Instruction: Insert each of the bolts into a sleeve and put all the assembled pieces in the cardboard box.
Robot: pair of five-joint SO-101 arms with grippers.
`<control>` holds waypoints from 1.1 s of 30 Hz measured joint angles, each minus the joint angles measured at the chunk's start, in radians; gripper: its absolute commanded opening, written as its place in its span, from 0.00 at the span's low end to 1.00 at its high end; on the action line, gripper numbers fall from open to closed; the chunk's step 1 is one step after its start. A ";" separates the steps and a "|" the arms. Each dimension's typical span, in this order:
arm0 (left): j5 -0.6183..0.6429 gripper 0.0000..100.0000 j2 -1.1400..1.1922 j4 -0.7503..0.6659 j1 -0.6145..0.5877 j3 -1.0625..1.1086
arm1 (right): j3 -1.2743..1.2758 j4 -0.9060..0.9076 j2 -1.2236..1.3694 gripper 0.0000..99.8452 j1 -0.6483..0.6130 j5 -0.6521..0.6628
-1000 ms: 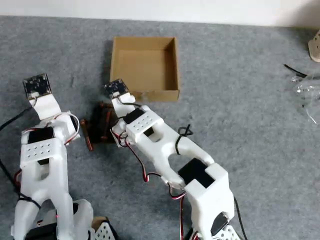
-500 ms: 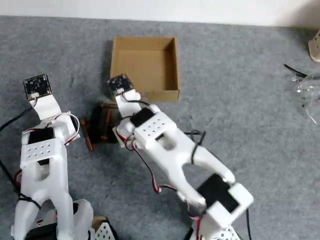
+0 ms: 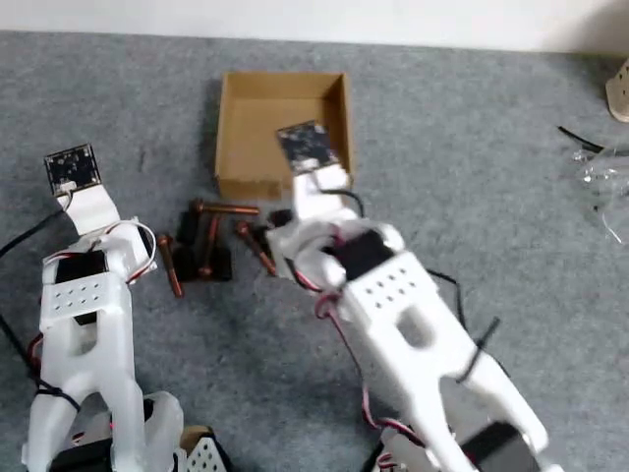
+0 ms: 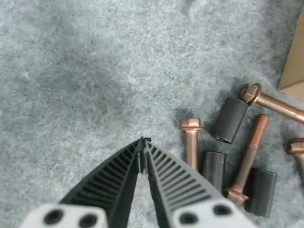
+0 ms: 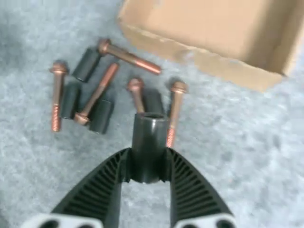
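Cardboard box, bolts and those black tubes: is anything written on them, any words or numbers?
No text here can be read.
Cardboard box: plain, no print.
Bolts and sleeves: no marks that can be read.
Circuit boards: tiny markings, too small to read.

bolts [image 5: 97,95]: five, copper-coloured, flanged heads, lying loose on grey bench [image 5: 237,142] | sleeves [image 5: 101,115]: four short dark tubes lying among them, one touching the longest bolt's head | fifth sleeve [image 5: 148,137]: clamped in right pincer [image 5: 147,159], open end pointing outward | cardboard box [image 5: 209,59]: brown, open-topped, just beyond the cluster
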 measured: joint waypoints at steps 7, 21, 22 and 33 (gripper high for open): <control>0.000 0.01 0.000 0.000 0.000 0.000 | 0.218 0.000 -0.258 0.00 0.100 0.031; 0.000 0.01 0.000 0.000 0.002 0.000 | 0.562 0.000 -0.701 0.00 0.292 0.055; 0.000 0.01 0.000 0.000 0.006 0.000 | 0.588 -0.002 -0.732 0.00 0.288 0.055; -0.058 0.01 0.000 -0.002 0.020 0.000 | 0.807 -0.107 -0.957 0.00 0.287 0.055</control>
